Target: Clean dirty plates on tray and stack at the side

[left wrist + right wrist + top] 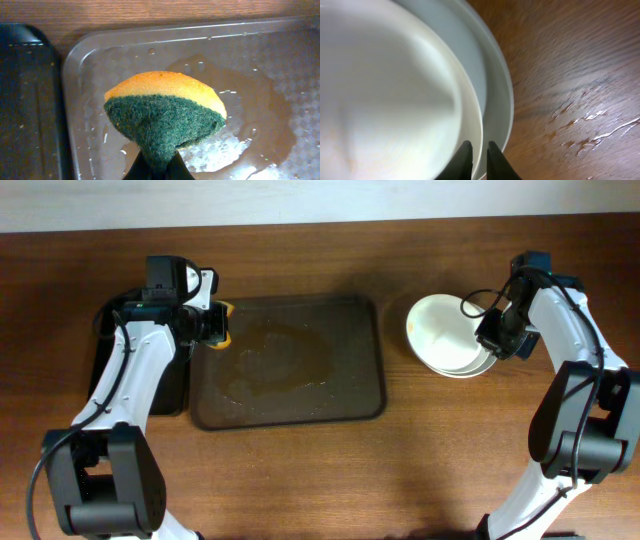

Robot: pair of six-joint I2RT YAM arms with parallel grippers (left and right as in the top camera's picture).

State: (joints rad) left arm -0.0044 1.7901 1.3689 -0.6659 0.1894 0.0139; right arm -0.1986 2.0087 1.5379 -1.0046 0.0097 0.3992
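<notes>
Left gripper (157, 169): we see it pressed tight on the base of the sponge (165, 115), above the tray's far-left corner.
Sponge: orange-yellow back, green scouring face toward the wrist camera.
Tray (350, 340): mid-bench (300, 480), wet, with a brownish puddle (275, 365).
Plates (440, 330): stacked on the bench, right of the tray and apart from it; we see them white.
Right gripper (479, 145): at the stack's right edge, jaws a narrow slit apart astride the top rim; we cannot tell if they pinch it.
Black tray (25, 100): just beside the tray's left side.
</notes>
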